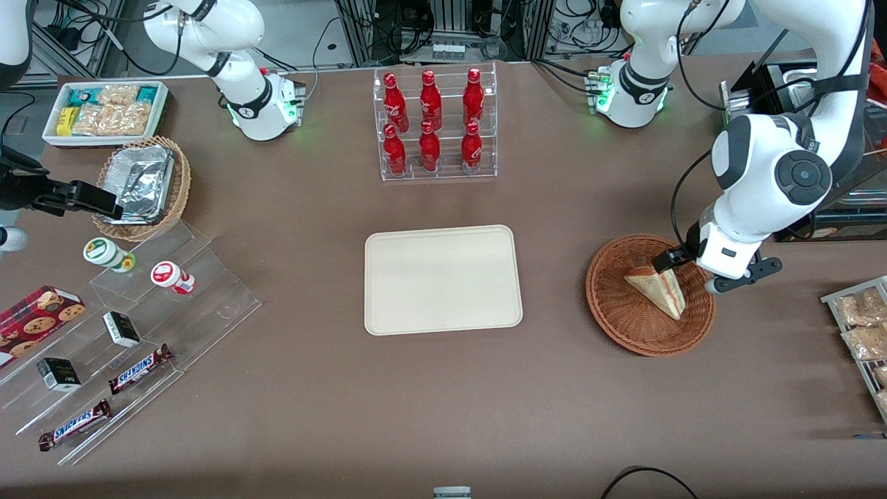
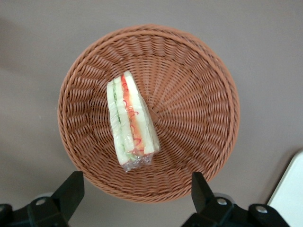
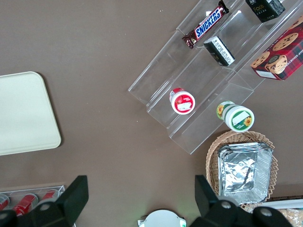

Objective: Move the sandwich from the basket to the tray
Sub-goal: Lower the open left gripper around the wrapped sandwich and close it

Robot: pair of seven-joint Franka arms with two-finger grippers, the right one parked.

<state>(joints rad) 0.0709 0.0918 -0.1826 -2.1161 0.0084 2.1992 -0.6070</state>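
The gripper [image 2: 135, 196] is hovering above the wicker basket [image 2: 199, 94] with fingers spread apart, holding nothing — the sandwich [image 2: 131, 120] is lying inside on edge, so descending centred and pinching its flat bread faces looks best before crossing to the tray [image 1: 443, 279].

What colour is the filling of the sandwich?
Red-orange and green on the sandwich, clearest in the left wrist view.

We see a wrapped triangular white-bread sandwich [image 2: 131, 122] lying in the round reddish-brown wicker basket [image 2: 199, 99]. The flat cream rectangular tray [image 1: 442, 278] lies bare nearby.
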